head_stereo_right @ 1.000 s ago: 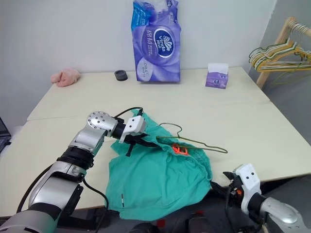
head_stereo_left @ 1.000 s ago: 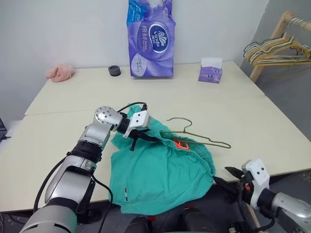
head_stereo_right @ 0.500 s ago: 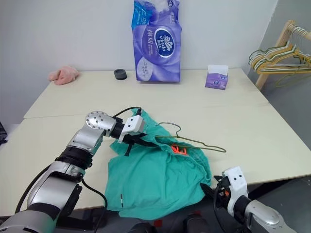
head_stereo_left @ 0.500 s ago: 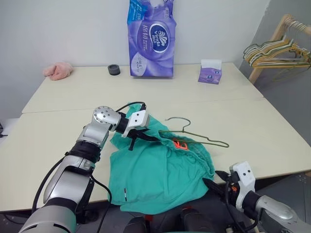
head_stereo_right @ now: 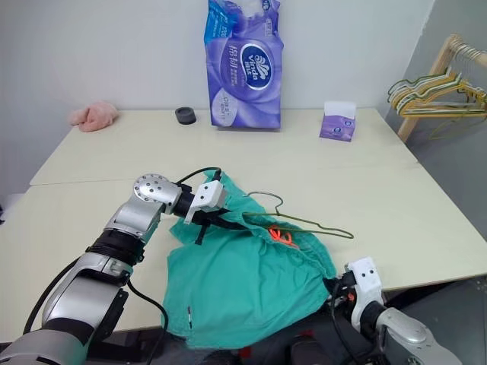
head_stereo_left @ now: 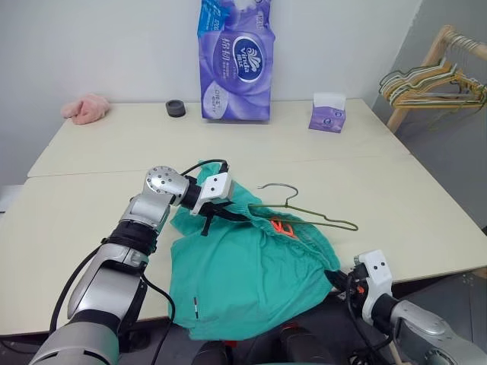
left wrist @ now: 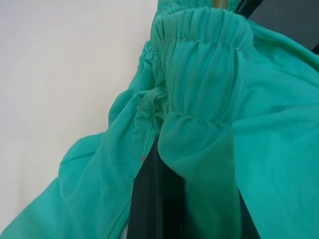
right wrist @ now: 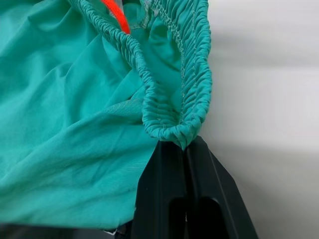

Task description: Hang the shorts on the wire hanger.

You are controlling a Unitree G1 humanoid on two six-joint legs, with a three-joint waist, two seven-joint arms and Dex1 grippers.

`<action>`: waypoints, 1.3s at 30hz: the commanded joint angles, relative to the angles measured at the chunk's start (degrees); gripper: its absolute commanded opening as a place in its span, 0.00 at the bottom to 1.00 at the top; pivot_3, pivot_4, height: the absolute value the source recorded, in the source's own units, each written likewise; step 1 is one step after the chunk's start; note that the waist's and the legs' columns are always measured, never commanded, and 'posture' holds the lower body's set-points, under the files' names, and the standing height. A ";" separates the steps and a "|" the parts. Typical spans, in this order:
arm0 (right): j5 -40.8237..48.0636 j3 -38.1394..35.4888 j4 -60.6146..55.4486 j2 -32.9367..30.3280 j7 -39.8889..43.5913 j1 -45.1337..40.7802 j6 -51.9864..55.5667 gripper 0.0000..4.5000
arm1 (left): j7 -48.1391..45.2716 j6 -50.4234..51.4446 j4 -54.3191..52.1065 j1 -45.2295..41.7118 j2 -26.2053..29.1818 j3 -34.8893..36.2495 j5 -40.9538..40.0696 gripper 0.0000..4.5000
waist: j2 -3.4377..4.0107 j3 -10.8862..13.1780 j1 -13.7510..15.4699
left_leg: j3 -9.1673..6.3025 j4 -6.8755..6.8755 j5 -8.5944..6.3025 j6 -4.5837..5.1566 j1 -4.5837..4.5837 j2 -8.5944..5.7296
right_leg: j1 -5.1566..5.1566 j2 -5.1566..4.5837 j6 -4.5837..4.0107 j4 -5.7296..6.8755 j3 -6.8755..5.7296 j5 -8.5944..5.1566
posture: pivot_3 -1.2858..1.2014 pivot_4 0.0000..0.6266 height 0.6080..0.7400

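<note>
The shorts [head_stereo_left: 243, 270] lie bunched on the near part of the worktop [head_stereo_left: 396, 190], their lower half spilling over the front edge at about six o'clock. The wire hanger [head_stereo_left: 304, 213] rests across their upper edge, its hook rising at twelve o'clock and its long bar running out toward three o'clock onto bare worktop; one end seems tucked just under the gathered waistband, near a small orange drawstring [head_stereo_left: 283, 226], though how far it has gone in I cannot tell. The left gripper [head_stereo_left: 221, 211], at the ten o'clock corner of the cloth, has its jaws pressed together on a fold of the waistband. The right gripper [right wrist: 183, 164], down at the four o'clock corner by the worktop's edge, has its jaws nipped shut on the end loop of the elastic. So, by my reckoning, both ends of the waistband are in hand and the job is well under way: one end of the hanger is already inside the waistband, and the other end is left to do.
</note>
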 commanded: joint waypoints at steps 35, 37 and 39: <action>6.99 -10.07 -1.58 -5.66 4.64 -1.53 0.61 0.00 | -5.55 10.38 -10.47 2.04 8.98 -2.68 -7.38 0.00 | 0.91 0.05 1.30 | 0.10 0.32 -0.17 0.16 0.02 -0.13 | 0.03 -0.06 0.08 0.35 0.08 -0.09 | 0.43 0.11 1.00; 7.42 -10.35 -1.50 -5.43 4.62 -1.86 0.68 0.00 | -5.55 10.47 -11.05 2.19 9.68 -3.40 -7.51 0.00 | 0.91 0.05 1.28 | 0.10 0.32 -0.17 0.16 0.02 -0.12 | 0.02 -0.06 0.08 0.36 0.08 -0.09 | 0.43 0.11 1.00; 7.82 -10.73 -1.74 -5.83 4.99 -2.07 0.80 0.00 | -5.55 9.44 -10.67 2.15 10.06 -3.83 -6.56 0.00 | 0.91 0.05 1.28 | 0.09 0.31 -0.17 0.16 0.02 -0.12 | 0.03 -0.06 0.08 0.36 0.08 -0.09 | 0.43 0.11 1.00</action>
